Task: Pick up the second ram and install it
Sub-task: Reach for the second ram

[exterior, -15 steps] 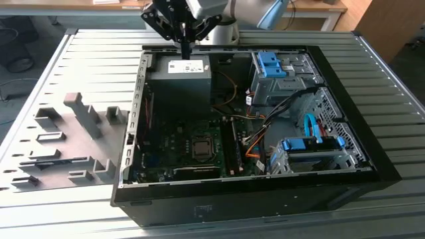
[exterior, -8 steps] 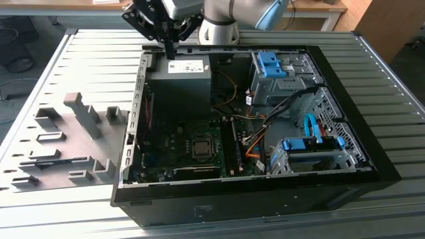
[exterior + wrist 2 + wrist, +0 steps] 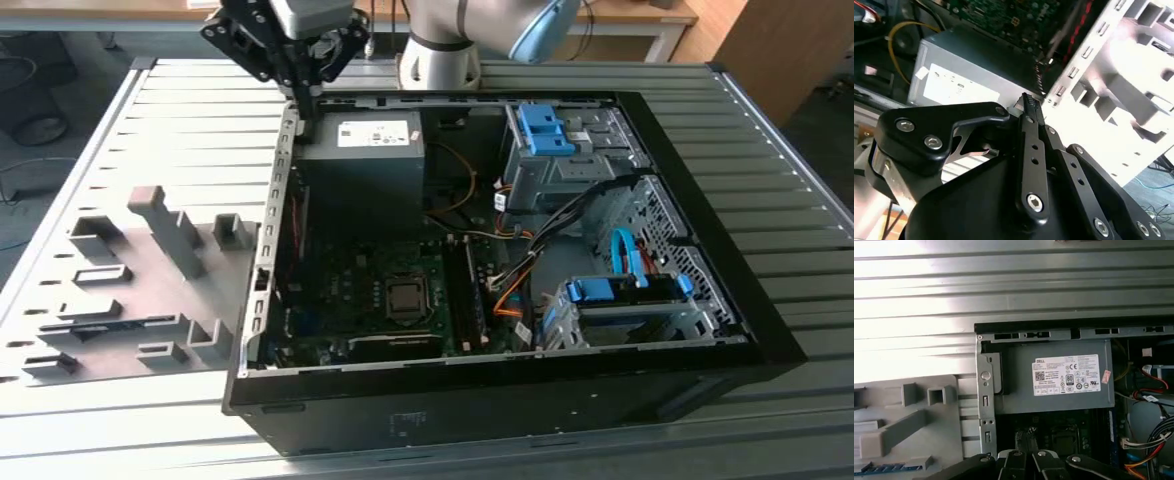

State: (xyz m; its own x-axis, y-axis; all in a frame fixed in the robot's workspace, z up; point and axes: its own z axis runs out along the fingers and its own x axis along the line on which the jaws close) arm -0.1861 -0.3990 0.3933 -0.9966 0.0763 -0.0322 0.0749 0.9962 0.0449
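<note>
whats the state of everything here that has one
computer case: on its side, panel off, open
power supply: mounted in the case
processor: bare, no cooler on it
gripper: shut, over the case's corner by the power supply
gray fixture tray: lying flat beside the case
</note>
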